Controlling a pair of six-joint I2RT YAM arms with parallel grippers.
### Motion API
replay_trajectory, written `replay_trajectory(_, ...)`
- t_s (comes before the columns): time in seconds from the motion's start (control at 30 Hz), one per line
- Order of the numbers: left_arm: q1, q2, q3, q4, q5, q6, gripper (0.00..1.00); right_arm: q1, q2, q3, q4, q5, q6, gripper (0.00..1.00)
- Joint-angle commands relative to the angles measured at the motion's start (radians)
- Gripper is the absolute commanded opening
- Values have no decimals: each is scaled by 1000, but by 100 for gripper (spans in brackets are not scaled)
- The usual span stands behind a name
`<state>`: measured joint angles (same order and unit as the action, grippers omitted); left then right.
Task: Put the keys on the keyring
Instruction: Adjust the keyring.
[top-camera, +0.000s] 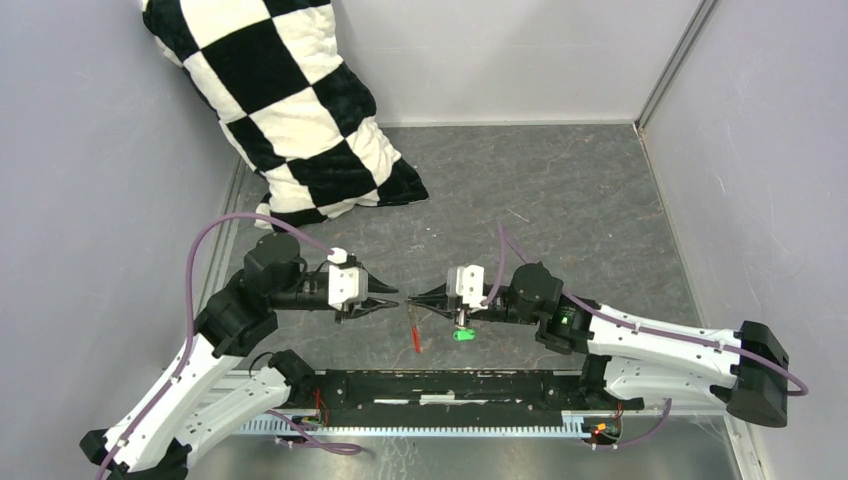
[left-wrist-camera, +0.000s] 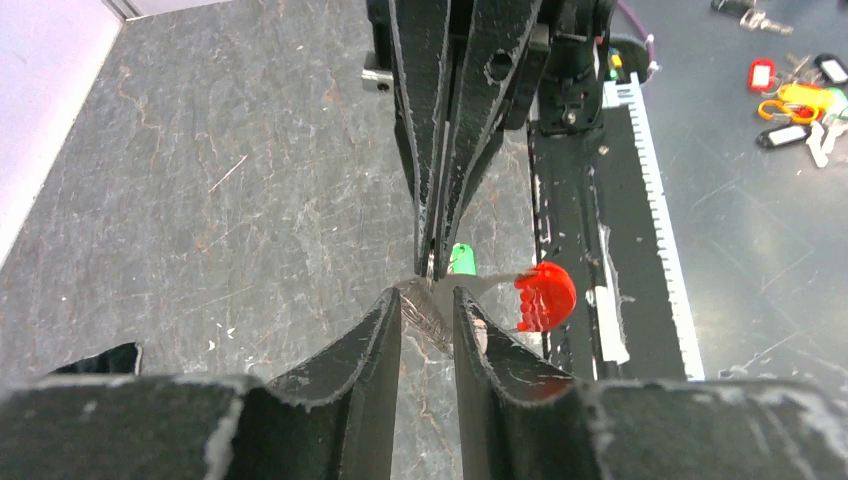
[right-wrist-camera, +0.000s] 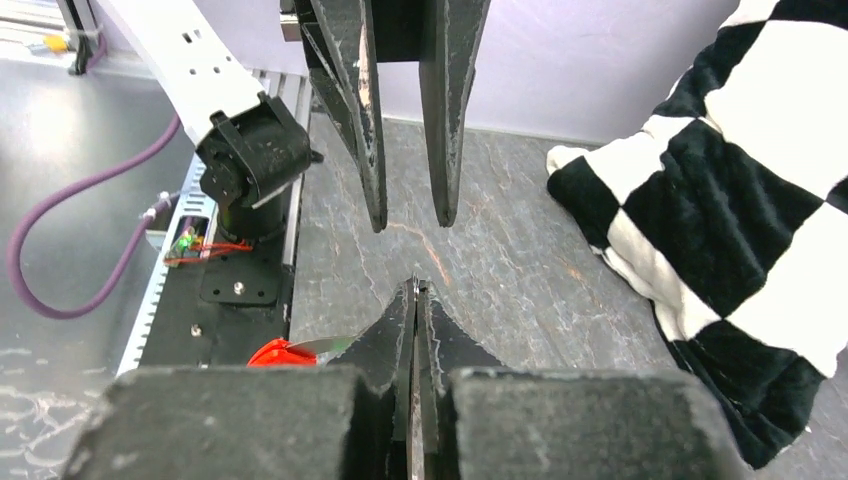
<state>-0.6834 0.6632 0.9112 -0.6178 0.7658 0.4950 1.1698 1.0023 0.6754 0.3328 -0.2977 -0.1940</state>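
Thin silvery keyring (left-wrist-camera: 425, 308) with red tag (left-wrist-camera: 545, 296), clamped in right gripper (right-wrist-camera: 415, 287).
Tiny green-headed key (left-wrist-camera: 461, 258) half hidden; left gripper (left-wrist-camera: 428, 295) fingers apart.

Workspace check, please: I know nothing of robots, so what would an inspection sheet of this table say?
Surface: grey scuffed table.
Job's things: keyring with red tag hangs at the right tool; green-headed key beside it.
Clutter: checkered pillow; loose key tags off the table.
Tools: left tool open; right tool shut on the keyring.
Cables: purple cable along each arm.
Surroundings: pale walls.
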Motion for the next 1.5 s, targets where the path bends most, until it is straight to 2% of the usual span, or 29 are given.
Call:
replay_trajectory(0.0,-5,-5,-11,103,27,-184,31,4,-19,-52,298,-8,107,1)
replay_trajectory(0.17,-6,-7,-23,53,55,-156,31,3,-10,-68,379,-10,151,1)
replay_trajectory(0.37,-6,-17,-37,46,4,-132,41,2,1,-49,348,-30,144,1)
replay_trajectory(0.57,-6,-18,-33,85,2,-167,45,3,8,-33,320,-44,131,1)
replay_trajectory(0.83,-5,-11,-44,93,77,-193,40,4,17,-23,321,-61,136,1)
replay_trajectory(1.2,-5,-10,-55,119,83,-205,36,4,46,-23,358,-80,158,1)
replay_trajectory(1.37,-5,-18,-64,93,83,-179,23,7,47,-24,368,-81,163,1)
replay_trajectory(1.47,-5,-23,-67,79,79,-169,21,8,46,-25,368,-78,165,1)
